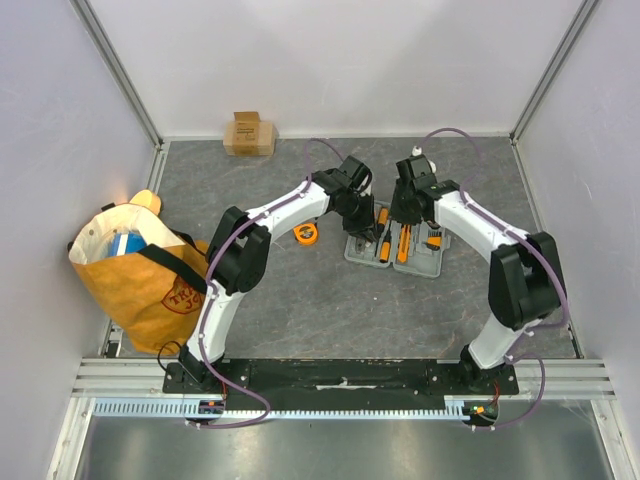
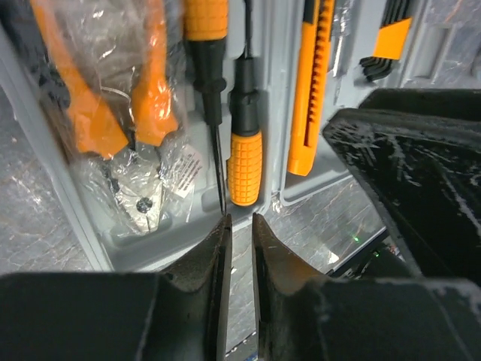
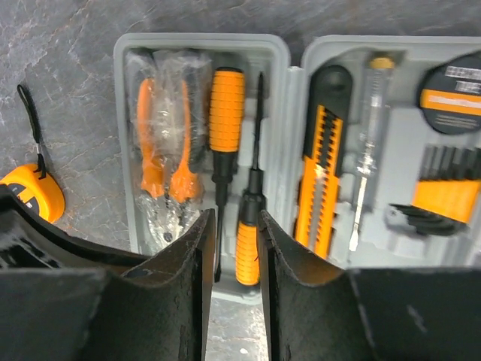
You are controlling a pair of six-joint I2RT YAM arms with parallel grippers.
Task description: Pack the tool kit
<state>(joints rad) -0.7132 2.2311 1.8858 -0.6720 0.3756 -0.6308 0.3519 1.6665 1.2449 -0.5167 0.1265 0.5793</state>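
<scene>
The grey tool case [image 1: 425, 264] lies open mid-table. In the right wrist view its left half [image 3: 203, 42] holds bagged orange pliers [image 3: 165, 150] and two orange-and-black screwdrivers [image 3: 226, 113]. Its right half holds an orange utility knife [image 3: 322, 173] and hex keys [image 3: 443, 199]. The orange tape measure [image 1: 307, 233] lies on the table left of the case. My left gripper [image 1: 362, 222] hovers at the case's near-left edge [image 2: 135, 252], jaws almost closed and empty [image 2: 241, 219]. My right gripper [image 1: 405, 222] hangs slightly open above the smaller screwdriver [image 3: 246, 252], its tips [image 3: 237, 214] apart from it.
A small cardboard box [image 1: 249, 133] stands at the back wall. A yellow-orange bag [image 1: 140, 275] sits at the left edge. The two grippers are close together over the case; the right one's black body [image 2: 421, 188] fills the left wrist view's right side.
</scene>
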